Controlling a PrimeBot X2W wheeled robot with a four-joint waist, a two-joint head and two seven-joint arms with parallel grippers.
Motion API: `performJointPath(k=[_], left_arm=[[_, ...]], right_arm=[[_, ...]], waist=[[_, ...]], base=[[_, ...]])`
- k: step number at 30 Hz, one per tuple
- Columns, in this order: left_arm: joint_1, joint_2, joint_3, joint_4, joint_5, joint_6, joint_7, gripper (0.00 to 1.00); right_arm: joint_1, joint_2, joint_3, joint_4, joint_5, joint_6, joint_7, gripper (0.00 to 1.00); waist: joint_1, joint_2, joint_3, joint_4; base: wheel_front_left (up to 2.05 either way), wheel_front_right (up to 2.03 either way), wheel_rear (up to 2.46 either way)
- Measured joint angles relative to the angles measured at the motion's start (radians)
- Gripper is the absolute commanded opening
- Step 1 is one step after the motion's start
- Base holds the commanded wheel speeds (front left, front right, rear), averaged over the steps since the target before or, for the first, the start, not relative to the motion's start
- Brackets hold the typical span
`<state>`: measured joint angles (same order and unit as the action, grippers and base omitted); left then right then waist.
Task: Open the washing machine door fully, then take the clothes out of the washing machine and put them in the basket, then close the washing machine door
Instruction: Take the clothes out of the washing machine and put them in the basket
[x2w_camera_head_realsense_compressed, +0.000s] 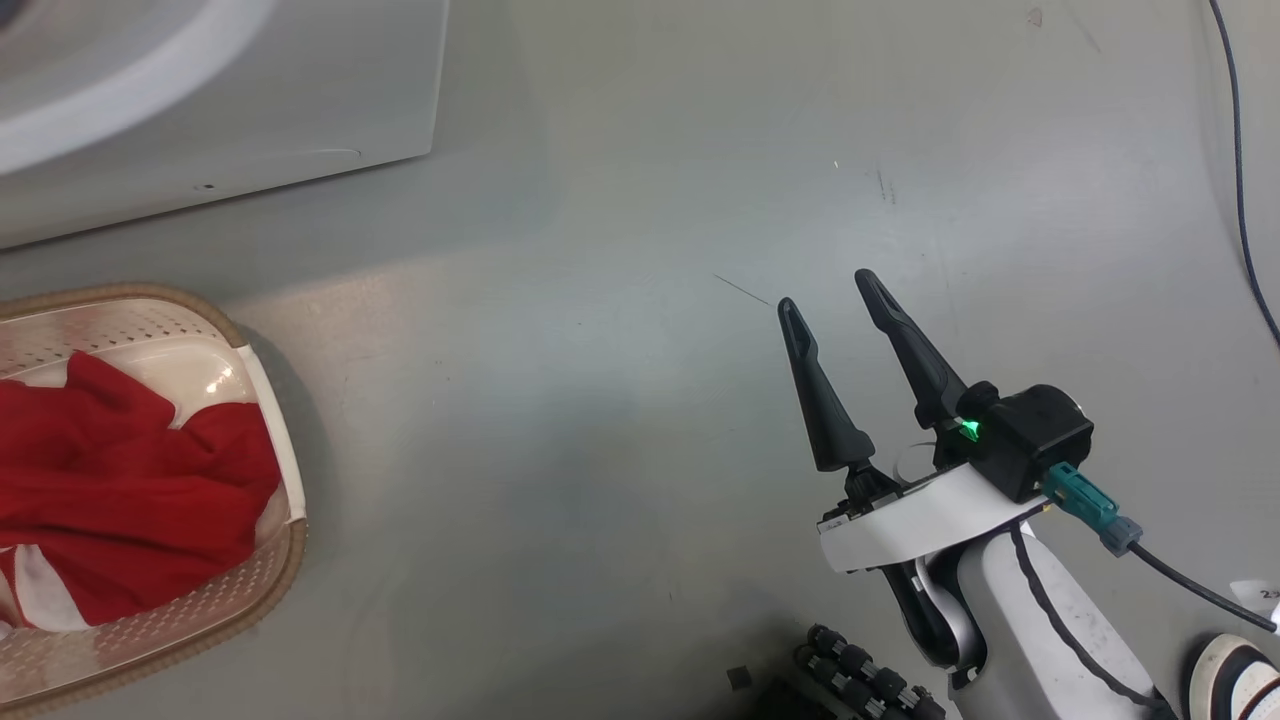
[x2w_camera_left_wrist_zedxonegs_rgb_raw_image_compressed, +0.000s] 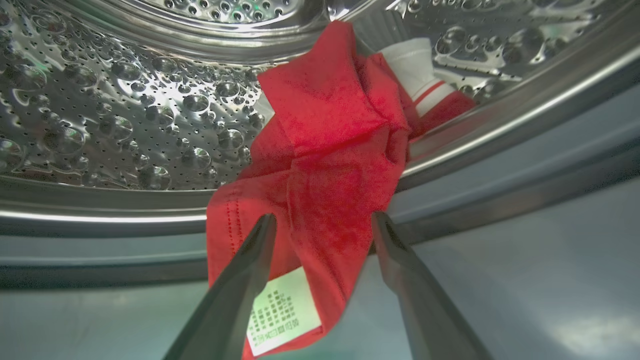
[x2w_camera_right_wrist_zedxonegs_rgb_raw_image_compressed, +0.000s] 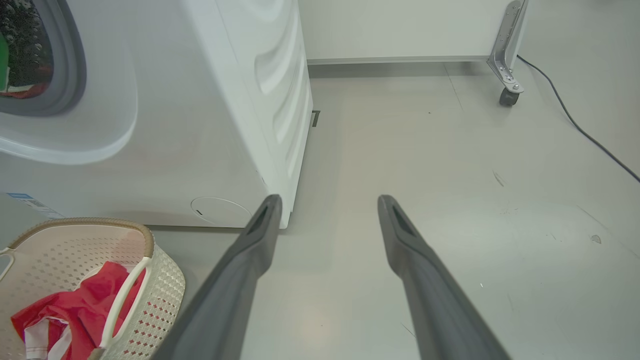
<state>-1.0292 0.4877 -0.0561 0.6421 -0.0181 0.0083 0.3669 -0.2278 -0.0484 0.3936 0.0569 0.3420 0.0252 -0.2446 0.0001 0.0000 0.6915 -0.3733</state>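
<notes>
At the mouth of the washing machine (x2w_camera_right_wrist_zedxonegs_rgb_raw_image_compressed: 200, 125), a white box standing on the grey floor (x2w_camera_head_realsense_compressed: 600, 400), the steel drum (x2w_camera_left_wrist_zedxonegs_rgb_raw_image_compressed: 100, 125) faces the left arm. Beside the machine's front corner sits the basket (x2w_camera_head_realsense_compressed: 290, 560), with one red-and-white piece (x2w_camera_head_realsense_compressed: 120, 500) already lying in it.

A red garment (x2w_camera_left_wrist_zedxonegs_rgb_raw_image_compressed: 330, 150) remains in the machine. Its long axis runs from deep in the drum, where a white striped part shows, out over the drum's lip and down the front, so its free end points toward the wrist camera.

The left gripper (x2w_camera_left_wrist_zedxonegs_rgb_raw_image_compressed: 324, 217) is much the nearer one. Its fingers stand apart, one on each side of the hanging fold, with the cloth directly ahead and between them. Whether either finger touches the fabric cannot be told. Closing on the fold looks like the next move, and the grip would cross the garment's length.

The right gripper (x2w_camera_head_realsense_compressed: 826, 290) hangs over bare floor well away from the basket, its fingers also apart and holding nothing.

A white label (x2w_camera_left_wrist_zedxonegs_rgb_raw_image_compressed: 282, 315) at the garment's lowest edge lies just beside one left finger.
</notes>
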Motion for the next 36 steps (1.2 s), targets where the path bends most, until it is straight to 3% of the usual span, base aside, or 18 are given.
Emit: performJointPath(k=[18,19,20,21,36], left_arm=[[-0.053,0.012,-0.011,0.099,0.021,0.022,0.019,1.00],[-0.054,0.011,-0.010,0.101,0.021,0.022,0.018,0.49],[-0.056,0.009,-0.010,0.105,0.020,0.022,0.017,0.13],[-0.057,0.006,-0.010,0.109,0.019,0.022,0.010,0.00],[-0.058,-0.057,-0.019,0.184,0.008,0.023,-0.106,0.00]], right_arm=[[-0.032,0.003,0.001,0.008,0.011,-0.009,-0.007,1.00],[-0.032,0.003,0.001,0.007,0.012,-0.010,-0.007,1.00],[-0.032,0.003,0.001,0.007,0.015,-0.010,-0.007,1.00],[-0.032,0.003,0.001,0.007,0.018,-0.010,-0.007,1.00],[-0.049,0.003,-0.021,0.016,0.017,-0.019,-0.007,1.00]], waist=[[-0.0001,0.0000,0.021,-0.011],[-0.0001,0.0000,0.021,-0.010],[-0.0001,0.0000,0.022,-0.010],[-0.0001,0.0000,0.022,-0.009],[-0.0001,0.0000,-0.034,0.017]], base=[[0.00,0.00,0.00],[0.00,0.00,0.00],[0.00,0.00,0.00],[0.00,0.00,0.00],[0.00,0.00,0.00]])
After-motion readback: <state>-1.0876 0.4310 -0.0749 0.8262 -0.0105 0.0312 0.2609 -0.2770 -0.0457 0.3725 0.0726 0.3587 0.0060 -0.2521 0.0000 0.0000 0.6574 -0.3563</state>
